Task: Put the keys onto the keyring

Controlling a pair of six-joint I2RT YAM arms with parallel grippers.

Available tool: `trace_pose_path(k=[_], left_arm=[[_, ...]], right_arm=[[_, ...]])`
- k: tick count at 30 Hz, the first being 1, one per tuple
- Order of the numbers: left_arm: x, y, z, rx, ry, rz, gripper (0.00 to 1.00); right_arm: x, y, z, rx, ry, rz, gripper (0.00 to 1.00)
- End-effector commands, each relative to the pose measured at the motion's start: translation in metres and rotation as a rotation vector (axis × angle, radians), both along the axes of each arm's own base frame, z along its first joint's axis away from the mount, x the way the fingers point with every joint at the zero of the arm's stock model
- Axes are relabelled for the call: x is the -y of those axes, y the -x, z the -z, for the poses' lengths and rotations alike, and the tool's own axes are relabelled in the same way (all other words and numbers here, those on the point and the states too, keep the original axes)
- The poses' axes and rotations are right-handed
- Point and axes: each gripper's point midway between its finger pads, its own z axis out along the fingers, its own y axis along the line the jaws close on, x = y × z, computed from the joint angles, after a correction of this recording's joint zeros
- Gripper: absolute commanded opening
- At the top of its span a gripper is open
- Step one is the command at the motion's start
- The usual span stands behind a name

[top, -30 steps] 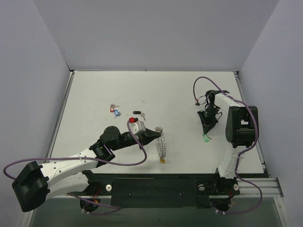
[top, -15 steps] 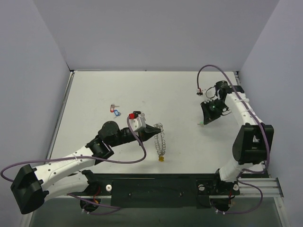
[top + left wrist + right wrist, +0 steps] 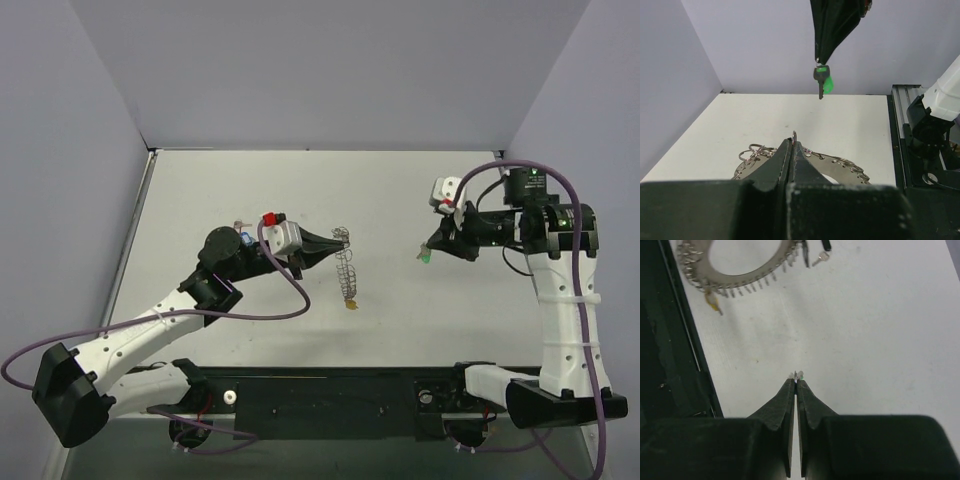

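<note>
Left pincer [image 3: 793, 146] clamped on keyring [image 3: 742, 280] — silvery, loop-fringed, yellow tag [image 3: 713, 301]; right pincer [image 3: 796, 382] pinching green-tagged key [image 3: 822, 79]

We get bright, even light from overhead on the matte white table [image 3: 400, 320]. Shadows are soft, and a pale one lies beneath the keyring [image 3: 740, 281]. Close to each wrist lens, the bodies of the left gripper [image 3: 792, 145] and right gripper [image 3: 797, 376] blur into dark masses, while the green key [image 3: 824, 82] farther off looks crisp.
</note>
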Motion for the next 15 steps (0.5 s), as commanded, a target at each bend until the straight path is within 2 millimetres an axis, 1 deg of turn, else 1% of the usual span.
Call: trace_pose_path(k=[1, 2, 3, 4, 5, 6, 7, 8, 9, 10, 11, 12, 15], left_arm=[[-0.006, 0.012, -0.023, 0.148, 0.097, 0.035, 0.0], [-0.007, 0.013, -0.021, 0.16, 0.099, 0.03, 0.0], [-0.009, 0.012, -0.018, 0.166, 0.101, 0.016, 0.0], [-0.01, 0.012, -0.016, 0.169, 0.099, 0.008, 0.0], [-0.012, 0.011, -0.011, 0.169, 0.098, -0.003, 0.0], [-0.013, 0.01, -0.008, 0.167, 0.095, -0.01, 0.0], [-0.013, 0.011, -0.004, 0.175, 0.089, -0.011, 0.0], [-0.013, 0.01, -0.003, 0.18, 0.08, -0.017, 0.0], [-0.013, 0.011, 0.0, 0.191, 0.069, -0.028, 0.0], [-0.013, 0.011, 0.002, 0.192, 0.063, -0.034, 0.0], [-0.013, 0.011, 0.006, 0.203, 0.052, -0.039, 0.0], [-0.013, 0.01, 0.008, 0.206, 0.051, -0.053, 0.0], [-0.009, 0.016, 0.018, 0.244, 0.028, -0.046, 0.0]], right_arm=[[-0.035, 0.047, 0.006, 0.017, -0.078, -0.255, 0.0], [-0.042, 0.052, 0.015, 0.033, -0.047, -0.314, 0.0], [-0.049, 0.061, 0.015, 0.066, -0.034, -0.361, 0.0], [-0.053, 0.057, 0.023, 0.089, -0.02, -0.371, 0.0], [-0.061, 0.066, 0.022, 0.096, -0.031, -0.381, 0.0], [-0.067, 0.054, 0.024, 0.184, -0.024, -0.359, 0.0], [-0.077, 0.058, 0.029, 0.146, -0.054, -0.337, 0.0], [-0.083, 0.045, 0.026, 0.235, -0.069, -0.305, 0.0], [-0.091, 0.048, 0.028, 0.22, -0.097, -0.3, 0.0], [-0.095, 0.041, 0.029, 0.253, -0.103, -0.282, 0.0], [-0.102, 0.044, 0.03, 0.238, -0.117, -0.285, 0.0], [-0.106, 0.038, 0.031, 0.25, -0.124, -0.273, 0.0], [-0.115, 0.033, 0.03, 0.233, -0.198, -0.223, 0.0]])
